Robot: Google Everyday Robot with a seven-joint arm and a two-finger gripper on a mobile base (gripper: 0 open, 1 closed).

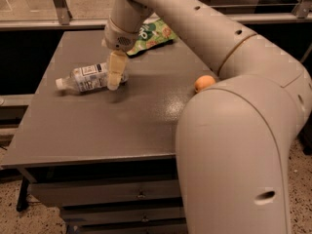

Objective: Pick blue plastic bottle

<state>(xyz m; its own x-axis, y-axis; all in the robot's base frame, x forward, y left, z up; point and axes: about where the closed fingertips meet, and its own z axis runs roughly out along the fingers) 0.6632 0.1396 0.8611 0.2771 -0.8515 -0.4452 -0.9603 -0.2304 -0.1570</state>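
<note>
Grey tabletop (97,126), blue plastic bottle (85,78) near left edge, hand (115,81) at its base (grip unclear)

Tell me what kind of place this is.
Probably a lab or office test area: a grey table with drawers, a speckled hard floor and metal rails behind. The gripper is at the blue plastic bottle lying on the table.

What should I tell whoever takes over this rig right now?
Gripper: down at the right end of the blue plastic bottle; grasp not confirmable.
The bottle lies on its side on the table, white cap pointing left, not lifted.
Behind the gripper is the green snack pouch. To the right is the orange. Both sit apart from the bottle.
Done: approach. Left: secure the grasp and lift.
</note>
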